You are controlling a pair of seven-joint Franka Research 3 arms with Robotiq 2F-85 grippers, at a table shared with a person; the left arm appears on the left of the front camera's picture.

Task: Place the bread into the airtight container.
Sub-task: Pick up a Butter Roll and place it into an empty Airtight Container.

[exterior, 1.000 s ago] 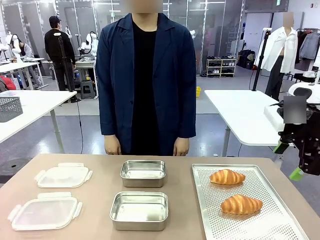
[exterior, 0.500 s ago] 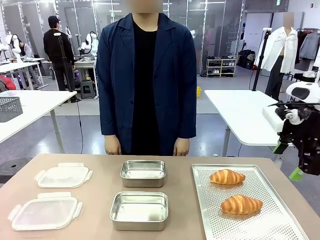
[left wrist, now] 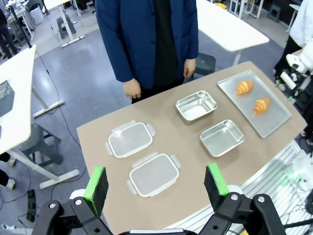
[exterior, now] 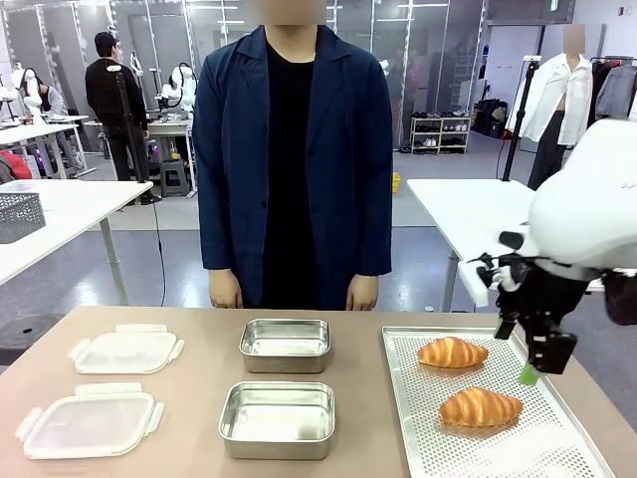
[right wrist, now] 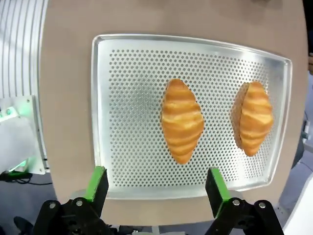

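Note:
Two golden croissants lie on a perforated metal tray [exterior: 468, 450]: the far one [exterior: 452, 352] and the near one [exterior: 481, 406]. Left of the tray stand two open steel containers, a far one [exterior: 285, 345] and a near one [exterior: 278, 418]. My right gripper [exterior: 515, 352] hangs open well above the tray, right of the far croissant, touching nothing. Its wrist view looks straight down on both croissants [right wrist: 182, 121] [right wrist: 253, 117] beyond its open gripper [right wrist: 156, 188]. My left gripper [left wrist: 156, 183] is open high above the table, looking down on the containers [left wrist: 196, 105] [left wrist: 222, 137] and tray [left wrist: 274, 115].
Two clear plastic lids [exterior: 126, 350] [exterior: 90, 420] lie at the table's left. A person in a dark blue jacket stands at the far edge, hands [exterior: 224, 290] hanging by the sides. Bare tabletop surrounds the containers.
My right arm has swung in from the right edge of the picture, leftward and down, to hang over the tray. The croissants, containers and lids have not moved.

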